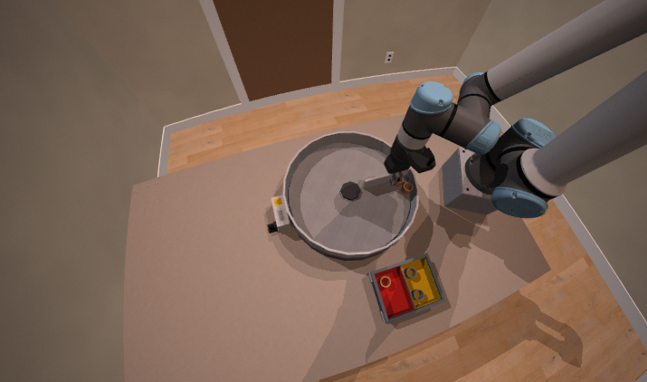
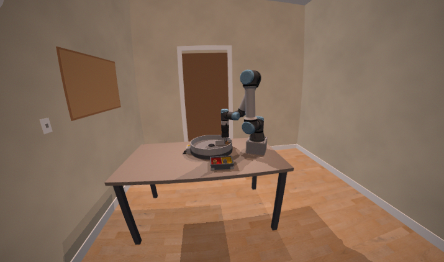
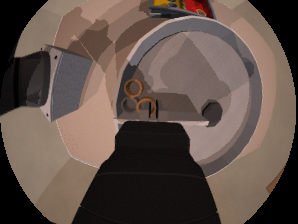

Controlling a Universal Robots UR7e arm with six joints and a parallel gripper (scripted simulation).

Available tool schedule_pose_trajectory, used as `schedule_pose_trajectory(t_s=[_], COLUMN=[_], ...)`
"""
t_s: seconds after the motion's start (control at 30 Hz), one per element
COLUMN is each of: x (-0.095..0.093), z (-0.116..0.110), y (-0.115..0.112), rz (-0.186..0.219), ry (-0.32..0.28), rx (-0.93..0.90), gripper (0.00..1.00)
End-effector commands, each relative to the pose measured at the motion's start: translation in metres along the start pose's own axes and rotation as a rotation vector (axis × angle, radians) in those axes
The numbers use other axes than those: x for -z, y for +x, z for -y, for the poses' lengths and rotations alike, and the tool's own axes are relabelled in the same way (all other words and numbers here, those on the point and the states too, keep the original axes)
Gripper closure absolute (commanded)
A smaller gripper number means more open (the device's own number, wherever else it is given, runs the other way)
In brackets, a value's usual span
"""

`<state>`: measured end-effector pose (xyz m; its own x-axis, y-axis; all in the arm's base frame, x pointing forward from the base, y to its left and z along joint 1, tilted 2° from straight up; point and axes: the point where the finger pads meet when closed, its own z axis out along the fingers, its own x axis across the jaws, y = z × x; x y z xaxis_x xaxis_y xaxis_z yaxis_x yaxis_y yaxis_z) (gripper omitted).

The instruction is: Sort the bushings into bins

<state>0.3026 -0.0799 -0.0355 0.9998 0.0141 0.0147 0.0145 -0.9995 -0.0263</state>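
My gripper [image 1: 395, 179] [image 2: 225, 141] [image 3: 153, 105] is low over the turntable [image 1: 325, 223] [image 3: 220, 65], its two thin fingers closed astride the hub-side wall of a bronze bushing [image 3: 145, 99]. That bushing sits beside the straight guide bar. A second bronze bushing [image 1: 407, 192] [image 3: 133, 80] stands close to it by the rim. A steel bushing [image 3: 123, 105] lies between them and the rim, dim in shadow. The red bin [image 1: 397, 303] holds one bronze bushing [image 1: 385, 286]. The yellow bin [image 1: 428, 283] holds two steel bushings. Finger contact is small and partly hidden in the top and exterior views.
The guide bar [image 1: 378, 182] [image 3: 185, 122] runs from near the dark hub [image 1: 350, 191] [image 3: 212, 113] to the rim. The turntable has a raised wall all round. A sensor box [image 1: 280, 214] stands outside it. The arm's base [image 1: 458, 185] is close beside the turntable; both bins share a grey tray.
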Motion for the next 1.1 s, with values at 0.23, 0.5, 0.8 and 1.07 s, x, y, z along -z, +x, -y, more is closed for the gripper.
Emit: schedule_pose_trajectory(t_s=[0.23,0.5,0.8,1.07], x=[0.0053,0.0057,0.0095,0.0113], z=[-0.0003,-0.0003,-0.0003,-0.0003], y=[0.0003,0.0003,0.0003,0.0003], rz=[-0.001,-0.001,-0.001,-0.001], ry=[-0.001,-0.001,-0.001,-0.001], rx=[0.000,0.000,0.000,0.000], gripper=[1.00,1.00,1.00,1.00])
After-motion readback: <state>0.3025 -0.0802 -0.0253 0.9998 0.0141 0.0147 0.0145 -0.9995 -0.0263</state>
